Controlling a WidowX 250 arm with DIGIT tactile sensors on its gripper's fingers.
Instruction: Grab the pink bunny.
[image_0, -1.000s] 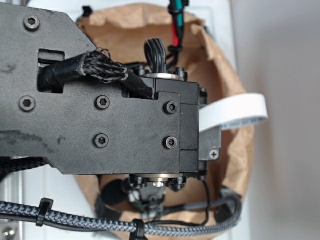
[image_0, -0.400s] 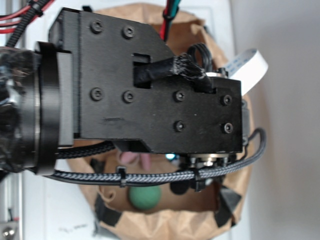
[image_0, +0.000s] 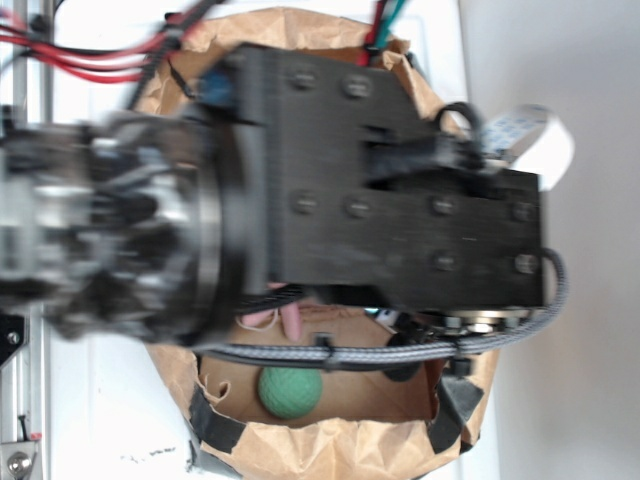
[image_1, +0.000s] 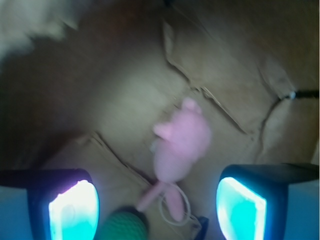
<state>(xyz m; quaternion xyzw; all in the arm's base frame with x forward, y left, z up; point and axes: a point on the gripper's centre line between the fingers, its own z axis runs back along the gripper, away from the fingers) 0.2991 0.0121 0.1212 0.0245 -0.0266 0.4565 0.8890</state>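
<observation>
Nearest in the wrist view: two black gripper fingers with glowing pads, one (image_1: 75, 210) pale white-cyan at lower left, the other (image_1: 242, 210) teal at lower right, spread wide with nothing between them; gripper (image_1: 159, 212) released. Just between the pads at the bottom edge, a green textured ball (image_1: 122, 226), only its top showing. Beyond it, a thin white string loop (image_1: 175, 210) and two long floppy ears leading up to the small pale-pink soft plush bunny (image_1: 181, 142), lying free on the creased brown paper floor (image_1: 225, 95) of a bag, midway between the fingers and touched by neither. All blurred.

In the exterior view, almost everything blocked by the blurred black arm housing (image_0: 400, 210) and a braided grey cable (image_0: 380, 352) crossing the brown paper bag (image_0: 300, 450). Below the housing, only a pink sliver of bunny (image_0: 292, 318) visible, with the green ball (image_0: 291, 392) near it lower in the bag. White ribbon cable (image_0: 540, 135) at upper right.
</observation>
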